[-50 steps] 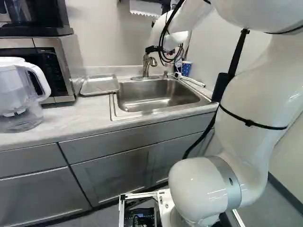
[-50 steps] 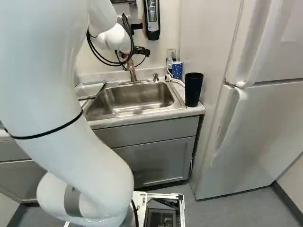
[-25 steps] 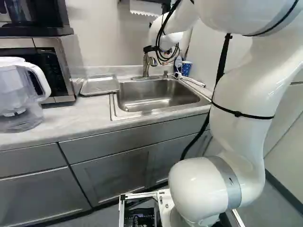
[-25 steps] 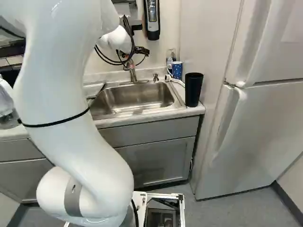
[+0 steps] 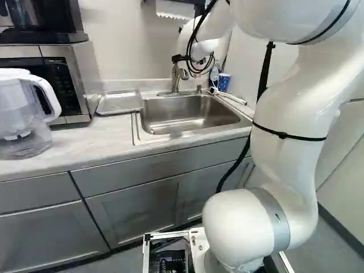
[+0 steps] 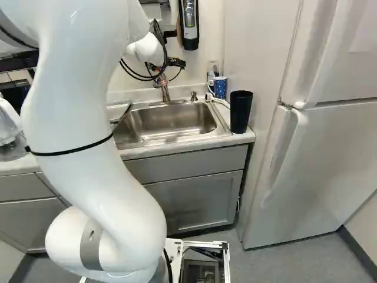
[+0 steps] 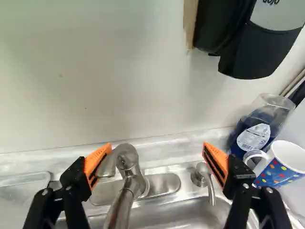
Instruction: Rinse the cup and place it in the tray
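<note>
In the left base view I'm seeing my arm (image 5: 290,136) reaching over toward the faucet (image 5: 175,78) at the back of the sink (image 5: 138,132). The metal tray (image 5: 120,102) is lying on the counter just left of the sink, and a water pitcher (image 5: 23,116) is standing farther left of it, in front of the microwave (image 5: 60,74). In the right base view my gripper (image 6: 166,66) is hanging above the sink's back edge; a blue dotted paper cup (image 6: 220,87) and a black tumbler (image 6: 241,112) are standing right of the sink, and I can't tell which one I'm meant to rinse. In the wrist view the gripper's fingers are standing wide apart and holding nothing, with the faucet and soap pump (image 7: 205,174) showing between them. The paper cup is sitting beyond the sink's corner, beside a bottle of blue liquid (image 7: 257,131).
</note>
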`<state>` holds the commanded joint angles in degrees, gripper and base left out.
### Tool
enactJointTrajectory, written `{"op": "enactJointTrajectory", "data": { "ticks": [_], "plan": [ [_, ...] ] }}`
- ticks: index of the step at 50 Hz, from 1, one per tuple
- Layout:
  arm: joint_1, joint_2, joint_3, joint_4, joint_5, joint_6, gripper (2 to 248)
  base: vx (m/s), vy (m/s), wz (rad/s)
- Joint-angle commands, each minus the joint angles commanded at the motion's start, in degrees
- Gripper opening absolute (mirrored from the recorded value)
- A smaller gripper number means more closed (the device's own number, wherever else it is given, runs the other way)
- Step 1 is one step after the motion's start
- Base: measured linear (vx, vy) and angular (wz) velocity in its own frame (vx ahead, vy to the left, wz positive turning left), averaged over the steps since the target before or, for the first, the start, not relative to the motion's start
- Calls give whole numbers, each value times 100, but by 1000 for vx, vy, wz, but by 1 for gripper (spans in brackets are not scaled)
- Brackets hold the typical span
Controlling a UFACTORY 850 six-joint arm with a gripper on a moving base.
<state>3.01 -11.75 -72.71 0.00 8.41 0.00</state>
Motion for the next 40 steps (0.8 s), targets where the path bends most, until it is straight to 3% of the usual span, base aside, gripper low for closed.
{"op": "enactJointTrajectory", "data": {
  "ticks": [19,32,40],
  "plan": [
    [-16,319,349,0,-369,0,247,0,0,0],
    [-148,311,341,0,-346,0,247,0,0,0],
    [-148,292,319,0,-58,0,247,0,0,0]
  ]
}}
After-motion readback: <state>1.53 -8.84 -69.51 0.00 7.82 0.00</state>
